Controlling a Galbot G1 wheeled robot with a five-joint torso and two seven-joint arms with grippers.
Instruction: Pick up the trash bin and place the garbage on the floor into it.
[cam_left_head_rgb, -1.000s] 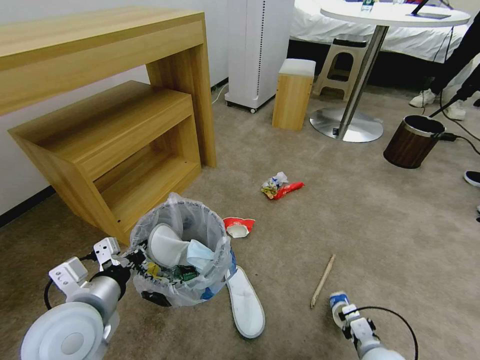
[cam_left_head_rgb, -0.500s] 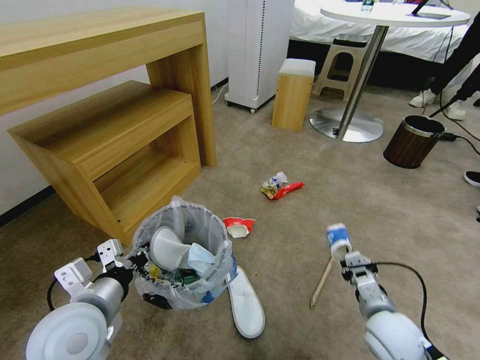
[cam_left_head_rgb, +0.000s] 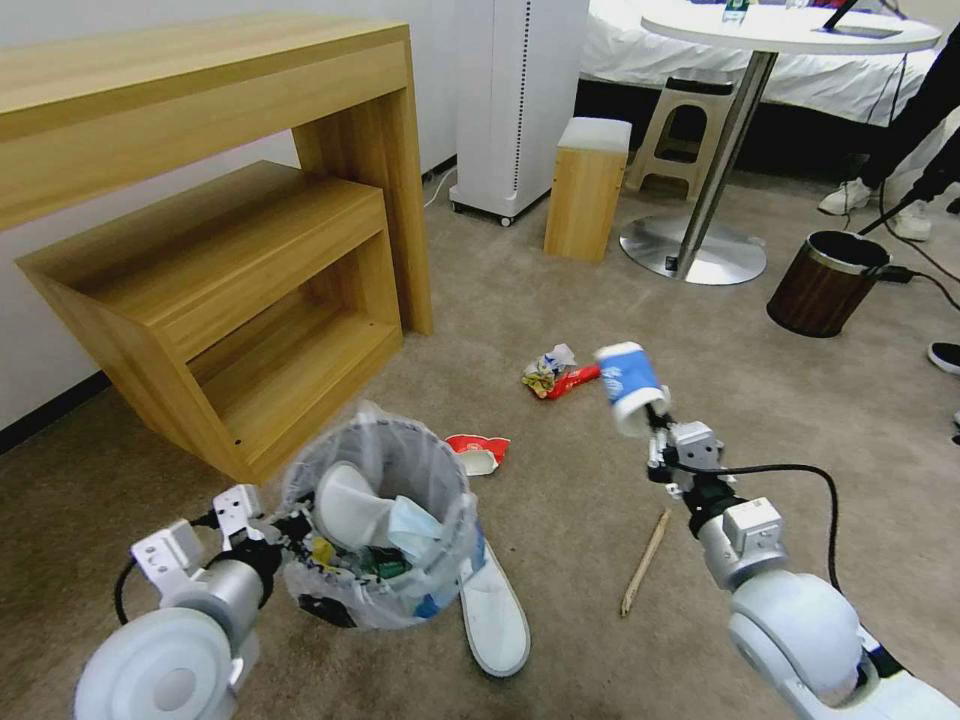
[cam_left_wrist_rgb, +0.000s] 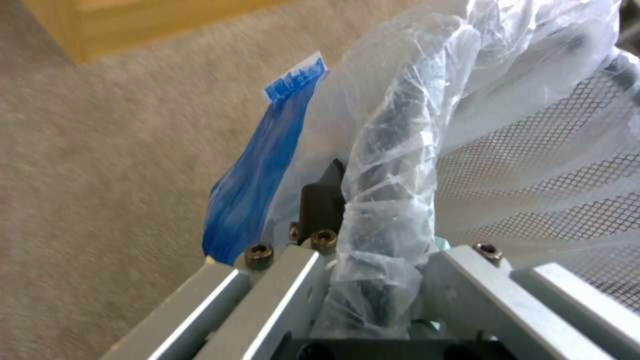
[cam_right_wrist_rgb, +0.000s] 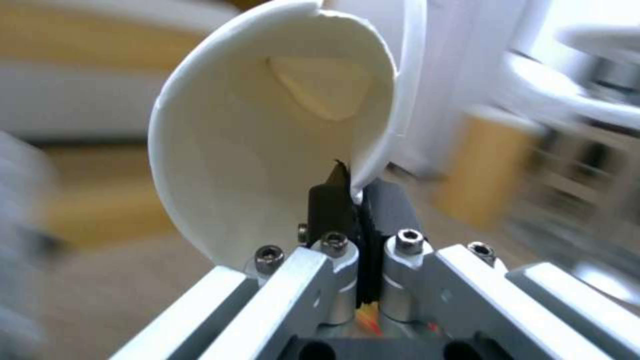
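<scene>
Right gripper pinching blue paper cup mid-frame; left gripper clamping trash bin rim lower left; open carpet between.

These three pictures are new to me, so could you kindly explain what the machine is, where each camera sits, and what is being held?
It is a wheeled robot with two arms. The wide picture comes from its head, looking down at the floor; the two close-ups come from cameras on its wrists. The left gripper is shut on the rim of the trash bin, which the left wrist view shows wrapped in crinkly plastic. The right gripper holds a blue paper cup in the air, pinching its wall; the right wrist view looks into the cup's white inside. On the carpet lie a white slipper, a wooden stick, a crushed red cup and a red wrapper.
</scene>
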